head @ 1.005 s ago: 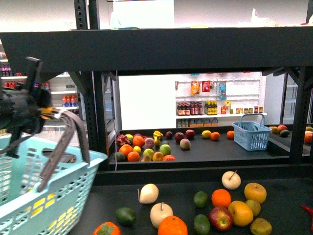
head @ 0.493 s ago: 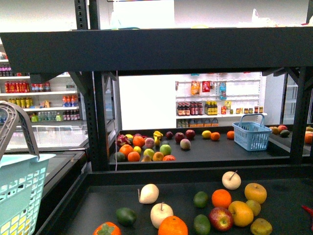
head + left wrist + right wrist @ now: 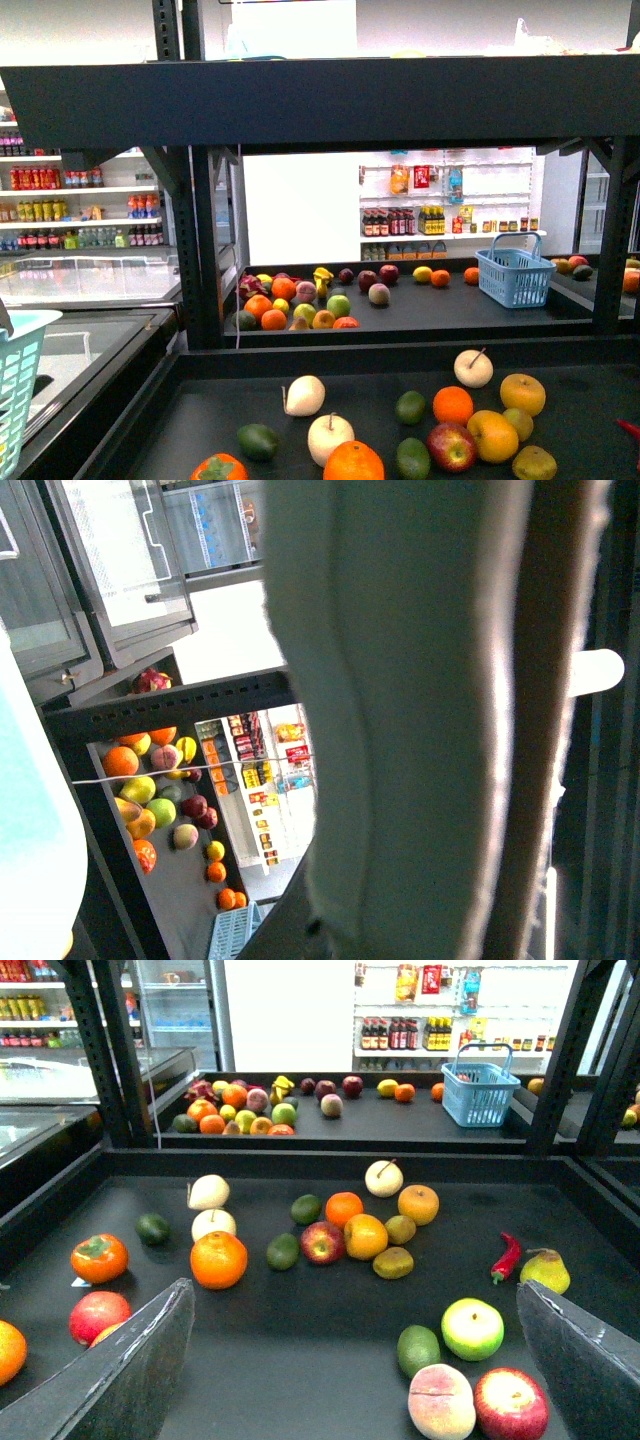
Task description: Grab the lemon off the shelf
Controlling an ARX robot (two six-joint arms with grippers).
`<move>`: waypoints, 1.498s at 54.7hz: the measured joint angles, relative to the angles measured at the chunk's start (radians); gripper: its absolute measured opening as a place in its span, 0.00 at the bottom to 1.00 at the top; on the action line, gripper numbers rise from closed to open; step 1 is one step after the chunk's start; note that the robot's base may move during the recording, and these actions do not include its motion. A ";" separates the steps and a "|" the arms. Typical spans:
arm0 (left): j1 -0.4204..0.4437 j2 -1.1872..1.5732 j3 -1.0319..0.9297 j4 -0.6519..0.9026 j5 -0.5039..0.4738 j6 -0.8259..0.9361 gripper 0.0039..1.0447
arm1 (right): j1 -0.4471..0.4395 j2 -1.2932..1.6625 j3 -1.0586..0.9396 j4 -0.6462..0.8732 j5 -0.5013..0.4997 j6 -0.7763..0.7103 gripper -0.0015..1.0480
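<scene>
The black metal-framed shelf (image 3: pixel 320 100) fills the front view, and its near dark tier (image 3: pixel 300 1360) holds scattered fruit. A small yellow oval lemon (image 3: pixel 393 1262) lies mid-tier beside an orange-yellow fruit; it also shows in the front view (image 3: pixel 533 462). A second one like it (image 3: pixel 400 1229) lies just behind. My right gripper (image 3: pixel 355 1380) is open and empty above the near tier, short of the lemon. My left gripper is shut on the grey basket handle (image 3: pixel 420 730), which fills the left wrist view and hides its fingers. Only part of the basket's teal rim (image 3: pixel 20 330) and side shows at the front view's left edge.
Near the lemon lie oranges, a red apple (image 3: pixel 322 1243), a red chilli (image 3: pixel 507 1257) and a pear (image 3: pixel 545 1270). A green apple (image 3: pixel 472 1328), a peach and another apple lie close by the right finger (image 3: pixel 590 1360). A blue basket (image 3: pixel 515 275) stands on the far tier.
The teal basket and my left arm have swung left out of the front view; only part of the rim and side still shows. The fruit has not moved.
</scene>
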 joint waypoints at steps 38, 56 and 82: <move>0.067 0.122 -0.086 0.241 0.078 -0.046 0.38 | 0.000 0.000 0.000 0.000 0.000 0.000 0.93; 0.103 0.127 -0.132 0.179 0.124 0.004 0.95 | 0.000 0.000 0.000 0.000 0.000 0.000 0.93; 0.131 0.045 -0.177 0.094 0.154 0.057 0.93 | 0.000 0.000 0.000 0.000 0.000 0.000 0.93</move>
